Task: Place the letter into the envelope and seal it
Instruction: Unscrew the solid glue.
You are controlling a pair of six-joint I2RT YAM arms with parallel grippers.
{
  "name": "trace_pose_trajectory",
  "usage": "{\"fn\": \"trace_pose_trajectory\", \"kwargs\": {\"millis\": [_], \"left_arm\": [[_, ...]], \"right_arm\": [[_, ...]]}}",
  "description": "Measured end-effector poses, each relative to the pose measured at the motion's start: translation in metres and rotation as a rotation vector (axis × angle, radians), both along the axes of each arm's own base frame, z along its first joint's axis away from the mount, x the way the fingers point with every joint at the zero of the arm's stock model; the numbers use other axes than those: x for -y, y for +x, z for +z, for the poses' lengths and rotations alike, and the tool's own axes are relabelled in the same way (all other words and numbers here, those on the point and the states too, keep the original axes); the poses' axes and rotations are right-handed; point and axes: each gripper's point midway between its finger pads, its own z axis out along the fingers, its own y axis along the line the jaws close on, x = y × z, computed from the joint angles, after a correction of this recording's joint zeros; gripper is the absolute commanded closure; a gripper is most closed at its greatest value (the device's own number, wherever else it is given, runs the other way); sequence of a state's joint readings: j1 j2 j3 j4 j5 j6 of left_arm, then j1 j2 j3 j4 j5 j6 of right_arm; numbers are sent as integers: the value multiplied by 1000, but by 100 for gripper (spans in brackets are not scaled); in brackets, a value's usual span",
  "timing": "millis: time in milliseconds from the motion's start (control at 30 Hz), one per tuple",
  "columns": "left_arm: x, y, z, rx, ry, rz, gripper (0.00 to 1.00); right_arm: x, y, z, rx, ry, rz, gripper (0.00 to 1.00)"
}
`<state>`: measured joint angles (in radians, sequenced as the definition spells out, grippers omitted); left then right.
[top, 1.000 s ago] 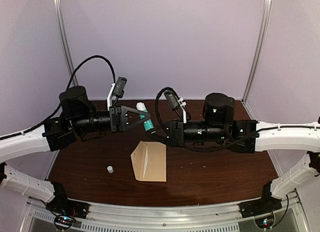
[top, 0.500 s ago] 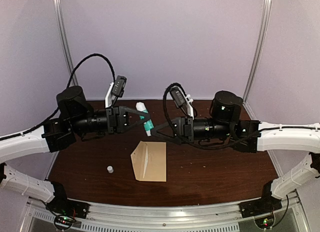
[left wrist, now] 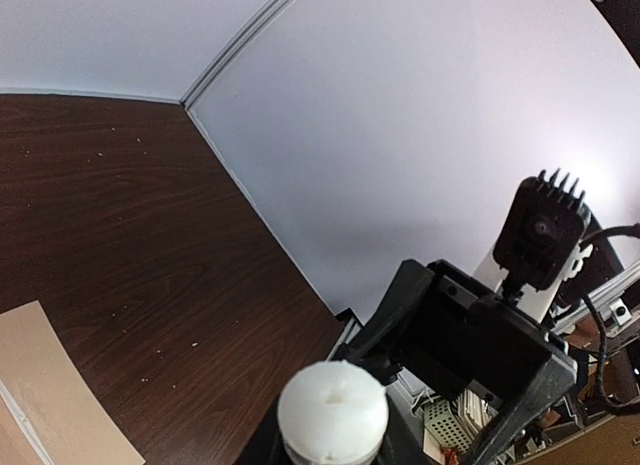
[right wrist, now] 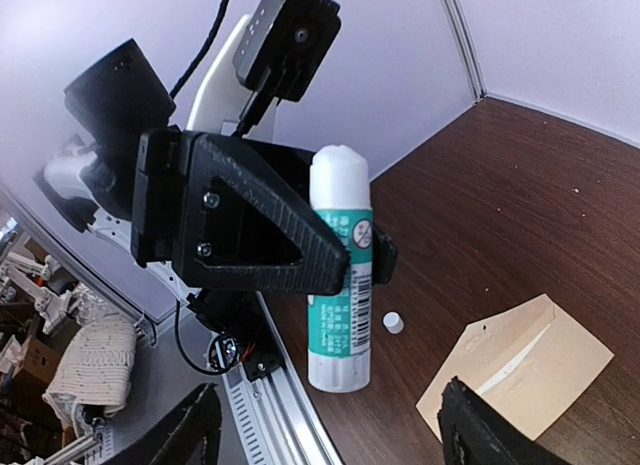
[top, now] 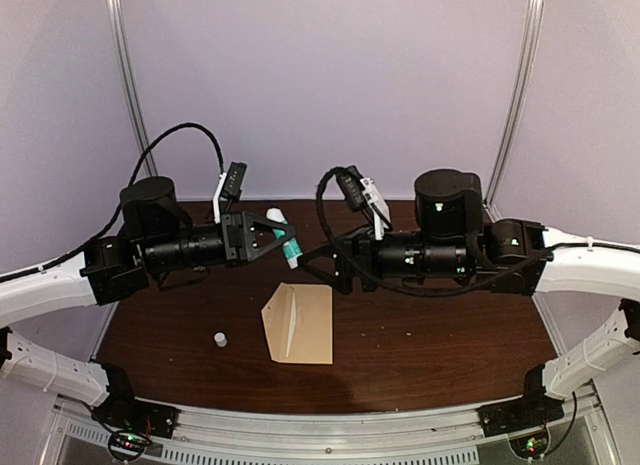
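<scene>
The left gripper (top: 272, 236) is clamping an uncapped glue stick (right wrist: 338, 275) and is holding it above the far part of the table (top: 420, 335). The right gripper (right wrist: 328, 415) is facing it from close by with its fingers standing wide apart and gripping nothing. The envelope (top: 300, 323) is lying flat on the table below the two grippers, a thin pale line is showing along its fold, and a small white cap (top: 220, 338) is sitting apart on its left.
</scene>
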<state>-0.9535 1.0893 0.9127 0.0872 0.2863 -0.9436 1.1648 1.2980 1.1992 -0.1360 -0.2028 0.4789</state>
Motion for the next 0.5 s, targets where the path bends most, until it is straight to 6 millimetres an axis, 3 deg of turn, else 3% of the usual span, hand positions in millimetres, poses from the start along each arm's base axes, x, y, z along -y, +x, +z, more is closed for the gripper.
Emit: {"fn": "trace_pose_trajectory", "kwargs": {"millis": [167,267,500], "left_arm": [[-1,2,-1,-15,1,11,100],[-1,2,-2,-21,2,13,100],[0,3,-3,-24,5,17,100]], "right_arm": [[-20,-5,-17,38,-109,-28,37],[-27,2,-29,54,-171,-83,42],[-25,15,-43,74,-237,-160,59]]}}
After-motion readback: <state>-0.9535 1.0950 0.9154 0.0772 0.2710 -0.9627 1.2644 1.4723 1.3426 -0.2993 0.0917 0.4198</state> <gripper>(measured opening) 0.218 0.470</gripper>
